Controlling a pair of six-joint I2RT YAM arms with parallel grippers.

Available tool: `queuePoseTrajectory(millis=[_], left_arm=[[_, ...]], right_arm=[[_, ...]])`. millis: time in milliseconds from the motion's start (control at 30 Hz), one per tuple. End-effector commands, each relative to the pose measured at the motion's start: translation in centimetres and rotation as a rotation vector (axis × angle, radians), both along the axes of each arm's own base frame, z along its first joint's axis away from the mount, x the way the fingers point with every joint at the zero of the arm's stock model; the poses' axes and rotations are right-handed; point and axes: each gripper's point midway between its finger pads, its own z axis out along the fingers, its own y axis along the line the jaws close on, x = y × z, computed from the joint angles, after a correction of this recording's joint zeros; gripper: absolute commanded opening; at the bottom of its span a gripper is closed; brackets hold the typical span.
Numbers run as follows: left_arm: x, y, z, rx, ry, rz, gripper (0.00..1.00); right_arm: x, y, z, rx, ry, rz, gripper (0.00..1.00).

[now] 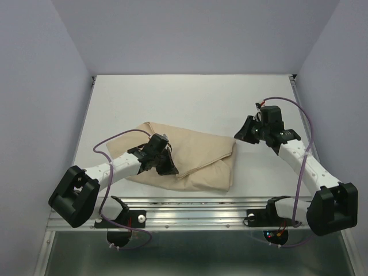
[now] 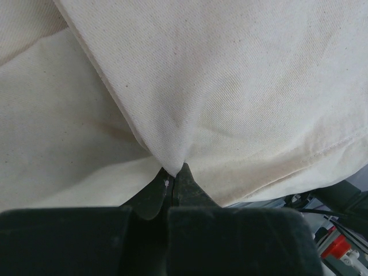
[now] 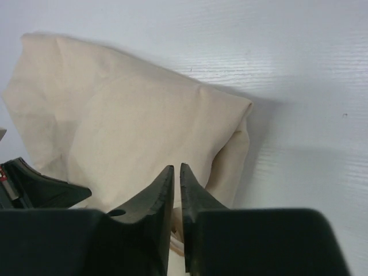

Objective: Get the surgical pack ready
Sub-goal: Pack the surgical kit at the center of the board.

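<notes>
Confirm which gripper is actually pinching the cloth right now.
The left gripper, shut on a fold of the beige cloth. The right gripper hovers at the cloth's right end, jaws slightly apart, gripping nothing.

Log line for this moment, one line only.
stage: cloth folded on table | left gripper: shut on cloth fold | right gripper: slightly open, empty, by cloth's right corner

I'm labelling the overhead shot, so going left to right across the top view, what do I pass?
In order: left arm base, cloth, right jaws slightly parted past its right corner, right arm base. The left jaws overlap the cloth, so omitted.
</notes>
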Motion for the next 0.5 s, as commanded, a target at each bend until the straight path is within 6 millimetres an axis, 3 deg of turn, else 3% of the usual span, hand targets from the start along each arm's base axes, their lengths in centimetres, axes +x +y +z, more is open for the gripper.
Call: queuePoseTrajectory(millis=[0, 133, 233, 300, 367, 433, 467], left_arm=[[-0.4, 0.8, -1.0, 0.034, 0.012, -0.014, 0.0], [-0.5, 0.8, -1.3, 0.039, 0.017, -0.018, 0.0], [-0.4, 0.8, -1.3, 0.041, 0.016, -0.015, 0.0], [-0.3, 0.7, -1.3, 0.04, 0.017, -0.016, 0.0], [-0.4, 0.8, -1.3, 0.042, 0.017, -0.015, 0.0], [-0.3, 0.8, -1.2, 0.042, 0.014, -0.013, 0.0], [-0.3, 0.8, -1.3, 0.044, 0.014, -0.012, 0.0]], right_arm=[[-2.2, 1.7, 1.0, 0.061, 0.028, 0.058, 0.12], [-5.3, 6.1, 1.3, 0.169, 0.044, 0.18, 0.02], [-8.1, 9.1, 0.2, 0.202, 0.081, 0.269, 0.01], [-9.4, 10.0, -1.2, 0.218, 0.108, 0.296, 0.01], [-10.4, 10.3, -2.5, 0.227, 0.146, 0.293, 0.01], [-10.9, 9.1, -5.3, 0.18, 0.184, 0.241, 0.01], [-10.1, 8.2, -6.3, 0.136, 0.163, 0.179, 0.01]])
